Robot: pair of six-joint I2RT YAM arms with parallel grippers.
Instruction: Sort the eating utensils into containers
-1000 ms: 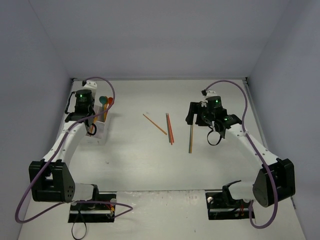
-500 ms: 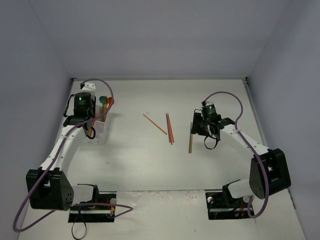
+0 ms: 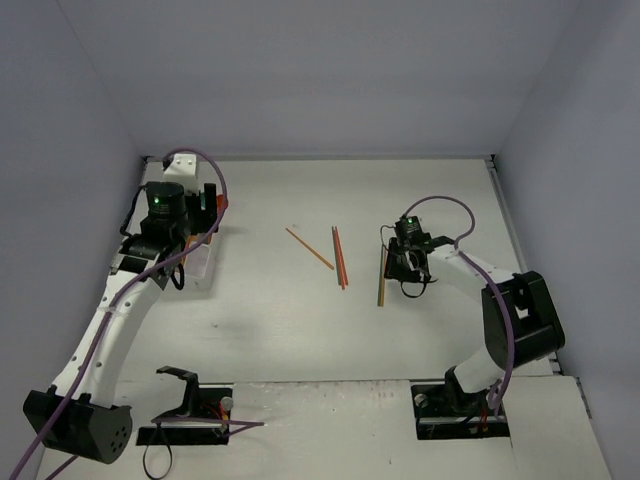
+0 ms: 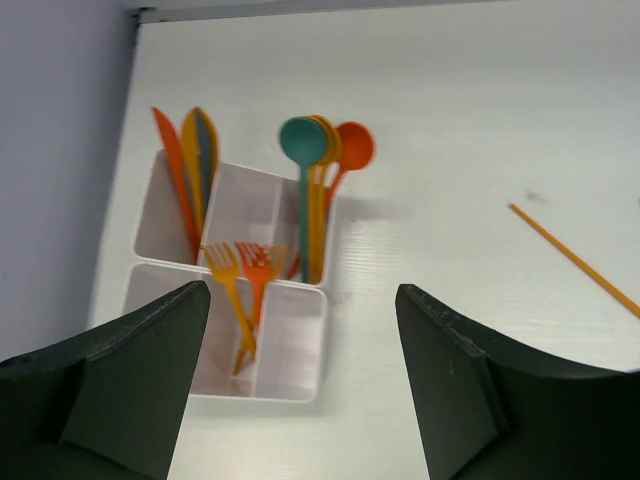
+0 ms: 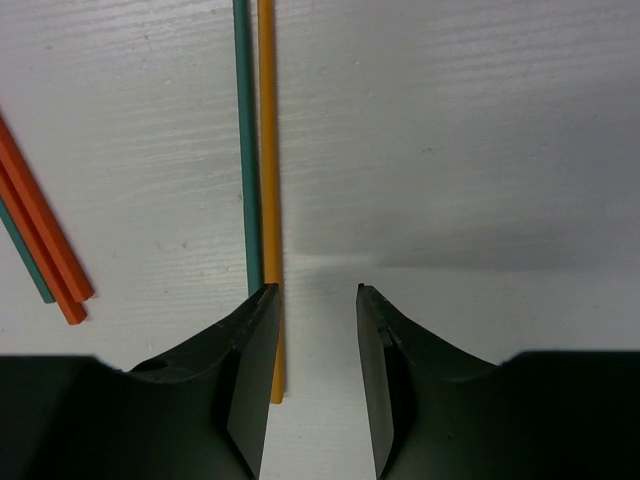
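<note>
Currently the left gripper hovers wide open and empty over the container, at the tabletop's 9 o'clock. The right gripper, slightly parted and holding nothing, sits at 3 o'clock of the orange stick and teal stick.

Bright, even, diffuse light with soft, faint shadows; wrist views sharp, dark foreground edges slightly blurred.

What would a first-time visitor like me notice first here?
Bright spoons, forks and knives stand in a white divided box at the left of the table. Mid-table lie thin orange sticks, and the right gripper is poised over a teal and orange pair.
</note>
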